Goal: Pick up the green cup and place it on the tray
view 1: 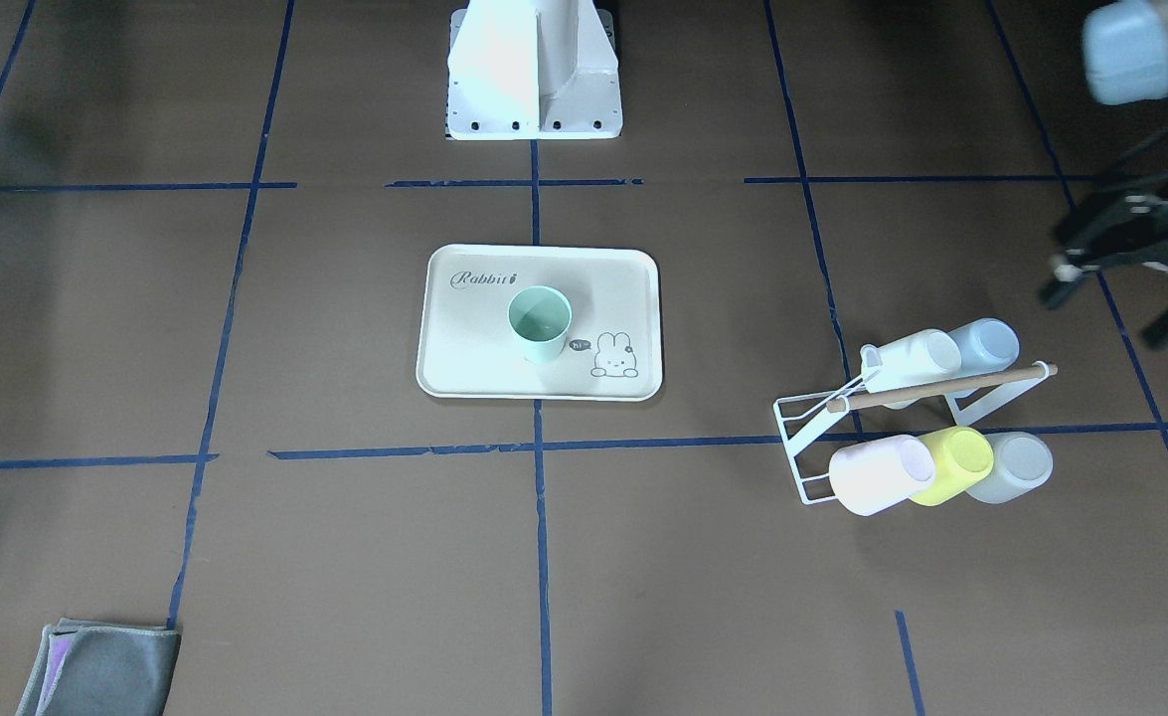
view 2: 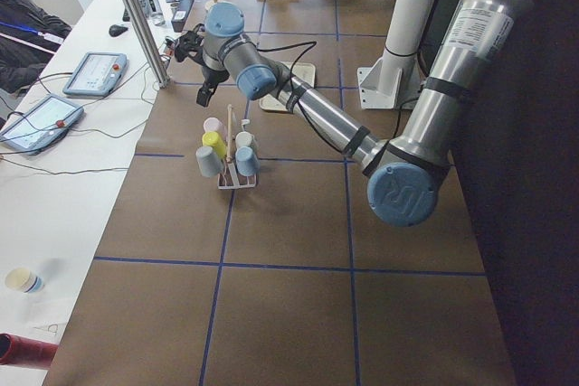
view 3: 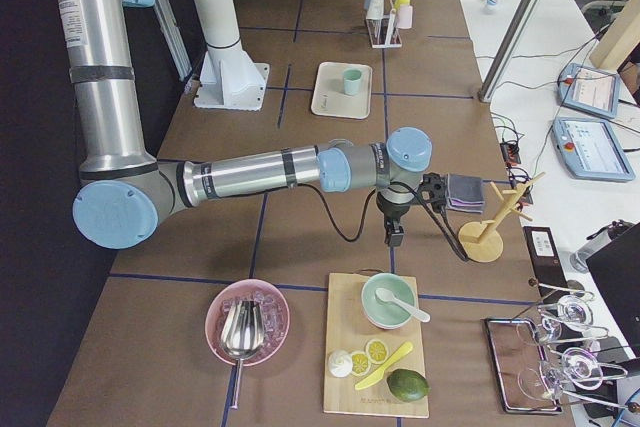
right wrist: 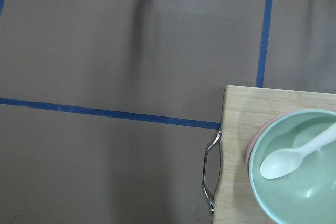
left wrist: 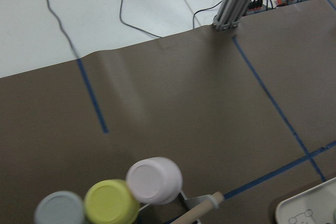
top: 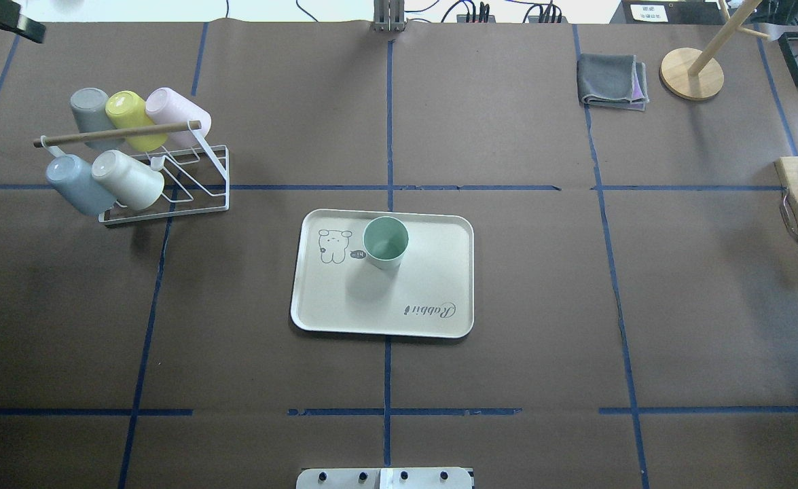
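Folded grey cloth (view 1: pixel 101 668) lies nearest the front-facing camera, at the table's edge; small pale mint-green plastic cup (view 1: pixel 541 323) stands upright, mouth up, on the cream rectangular plastic tray (view 1: pixel 474 363), just beside the bunny drawing and below the "Rabbit" script; it stands free of both grippers. Left gripper (view 1: pixel 1110 310) hangs well apart from the cup, off to the tray's side, beyond the white wire rack (view 1: pixel 817 410) of pastel cups; its black fingers look spread and hold nothing, though that corner is blurred. Right gripper (view 3: pixel 393 230) shows only in the right side view, pointing down near the wooden cutting board (view 3: pixel 345 307), far from the tray; its jaws are wide apart.
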Controlling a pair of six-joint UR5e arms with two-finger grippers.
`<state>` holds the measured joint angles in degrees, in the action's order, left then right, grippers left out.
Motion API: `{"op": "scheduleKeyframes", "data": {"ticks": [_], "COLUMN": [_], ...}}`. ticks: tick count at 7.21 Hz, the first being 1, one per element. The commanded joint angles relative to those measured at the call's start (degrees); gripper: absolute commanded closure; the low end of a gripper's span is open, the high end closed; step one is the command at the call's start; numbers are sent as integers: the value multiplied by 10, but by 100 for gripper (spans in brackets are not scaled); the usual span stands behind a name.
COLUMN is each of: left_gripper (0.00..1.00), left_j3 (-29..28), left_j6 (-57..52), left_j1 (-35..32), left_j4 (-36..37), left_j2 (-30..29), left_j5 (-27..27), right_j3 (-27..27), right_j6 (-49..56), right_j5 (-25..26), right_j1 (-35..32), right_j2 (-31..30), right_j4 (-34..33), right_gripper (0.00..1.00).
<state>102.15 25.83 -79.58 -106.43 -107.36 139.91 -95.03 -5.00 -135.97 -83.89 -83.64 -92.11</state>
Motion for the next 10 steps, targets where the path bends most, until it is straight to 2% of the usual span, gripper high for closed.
{"op": "scheduleKeyframes", "data": {"ticks": [1,2,3,4,6,9,10], "left_gripper": [0,0,0,0,0,0,0], "left_j3": [-71,-115,-156,-170,-162,-147,-143], "left_j6": [-178,-241,-292,-346,-359,-358,-358], "left_j1": [-81,-85,-84,-83,-84,-95,-111], "left_j4": [65,115,152,157,155,191,201], "left_j2": [48,51,73,99,144,152,152], "left_j5": [26,1,-63,-88,-83,-34,-34], "right_j3": [1,1,1,1,2,5,5], "right_j6": [1,2,-3,-5,-5,-5,-5], "right_j5": [4,4,3,0,-2,-3,-4], "right_j1": [-9,-9,-15,-18,-22,-22,-22], "right_j2": [-1,-2,-1,-1,-4,-5,-5], "right_j4": [0,0,0,-2,-3,-4,-4], "right_gripper": [0,0,0,0,0,0,0]}}
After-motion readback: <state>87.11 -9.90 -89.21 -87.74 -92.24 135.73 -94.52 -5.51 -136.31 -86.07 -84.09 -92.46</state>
